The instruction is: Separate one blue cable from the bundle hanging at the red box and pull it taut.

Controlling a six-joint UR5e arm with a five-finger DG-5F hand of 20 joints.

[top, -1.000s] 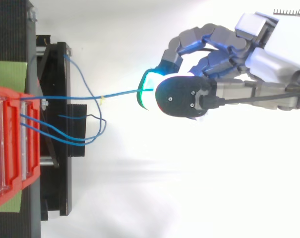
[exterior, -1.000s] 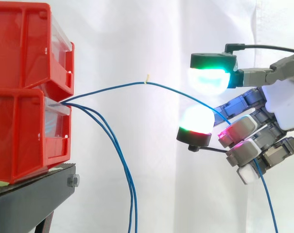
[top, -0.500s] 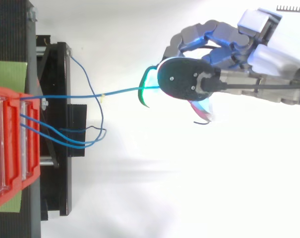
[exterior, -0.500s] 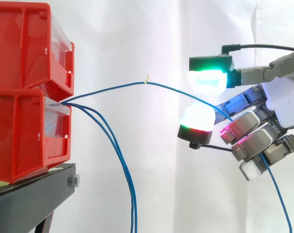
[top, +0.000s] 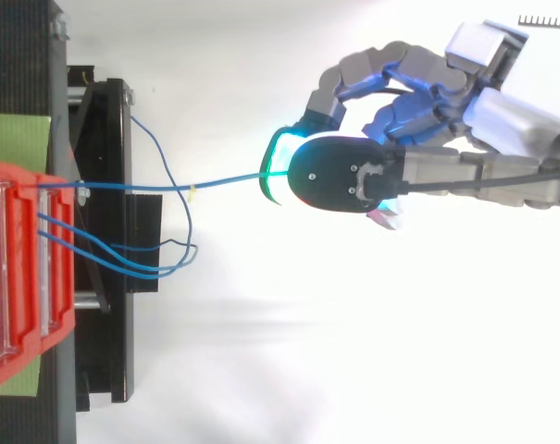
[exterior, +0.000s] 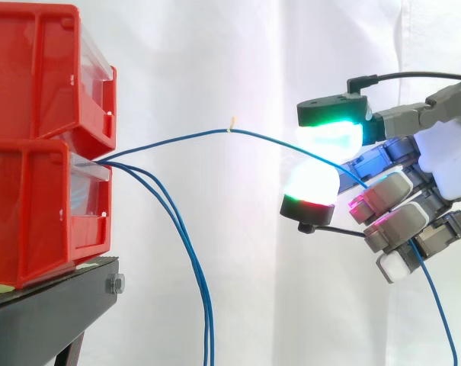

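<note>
One blue cable leaves the lower red bin and arcs up past a small pale tag. From there it slopes down into my hand at the right. My curled fingers are closed round it, and its free end hangs below them. The thumb's green pad sits above the cable, and a white pad is just below it. In the top view the same cable runs almost straight from the bin to my hand. It still sags a little in the side view.
Two more blue cables hang from the same bin, apart from the held one. A second red bin is stacked on top. Both rest on a black stand in front of a white curtain.
My hand has shifted slightly right and its thumb has tilted. The held cable's free end has swung right, and in the top view the cable now bends slightly more.
</note>
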